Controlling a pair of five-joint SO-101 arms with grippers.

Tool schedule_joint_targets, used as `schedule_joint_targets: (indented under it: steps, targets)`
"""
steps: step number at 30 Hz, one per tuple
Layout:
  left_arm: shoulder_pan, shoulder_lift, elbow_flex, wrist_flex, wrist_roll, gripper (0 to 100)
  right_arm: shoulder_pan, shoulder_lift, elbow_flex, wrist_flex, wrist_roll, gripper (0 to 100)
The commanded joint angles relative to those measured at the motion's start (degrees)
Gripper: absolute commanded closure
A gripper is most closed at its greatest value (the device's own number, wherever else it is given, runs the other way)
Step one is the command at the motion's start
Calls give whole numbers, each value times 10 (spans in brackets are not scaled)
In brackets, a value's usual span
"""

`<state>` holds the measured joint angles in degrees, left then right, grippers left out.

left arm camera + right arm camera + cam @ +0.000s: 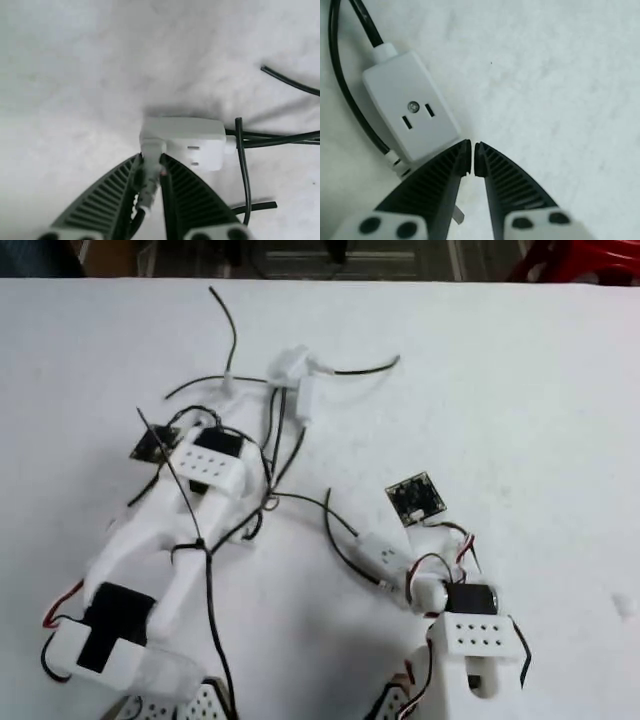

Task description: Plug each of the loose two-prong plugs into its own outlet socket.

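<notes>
Left gripper (150, 172) clamps the plug (150, 150), probably light and stiff, by its body; right gripper (472, 160) is closed, socket (385, 555) at its ten o'clock

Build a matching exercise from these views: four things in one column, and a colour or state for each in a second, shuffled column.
Things
A. left end effector
B. right end effector
C. outlet beside the right end effector
D. cords

Colours or states
1. black
2. shut on a plug
3. shut, nothing clamped
4. white, slots uncovered

Pairs: A-2, B-3, C-4, D-1
</notes>
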<state>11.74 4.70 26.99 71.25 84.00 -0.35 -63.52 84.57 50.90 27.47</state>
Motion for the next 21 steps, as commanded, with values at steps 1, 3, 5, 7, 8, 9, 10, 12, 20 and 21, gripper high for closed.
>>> schedule_joint_targets:
  steps: [1, 3, 5, 7, 8, 9, 10, 12, 20, 21]
  targets:
    - [0, 9, -24, 4, 3, 976, 2, -8, -3, -9, 1, 967]
    - [0, 9, -58, 47, 2, 976, 2, -8, -3, -9, 1, 967]
    - [0, 9, -107, 127, 1, 976, 2, -8, -3, -9, 1, 967]
    - [0, 9, -170, 218, 1, 976, 2, -8, -3, -9, 1, 967]
    - [-1, 9, -201, 258, 0, 976, 2, -8, -3, -9, 1, 967]
    - [-5, 9, -232, 291, 0, 976, 2, -8, -3, -9, 1, 967]
    - [-10, 9, -258, 311, 0, 976, 2, -8, -3, -9, 1, 967]
    - [-29, 9, -296, 309, 0, 976, 2, -8, -3, -9, 1, 967]
    - [-75, 9, -291, 309, 1, 976, 2, -8, -3, -9, 1, 967]
    - [-70, 10, -271, 308, 0, 976, 2, -8, -3, -9, 1, 967]
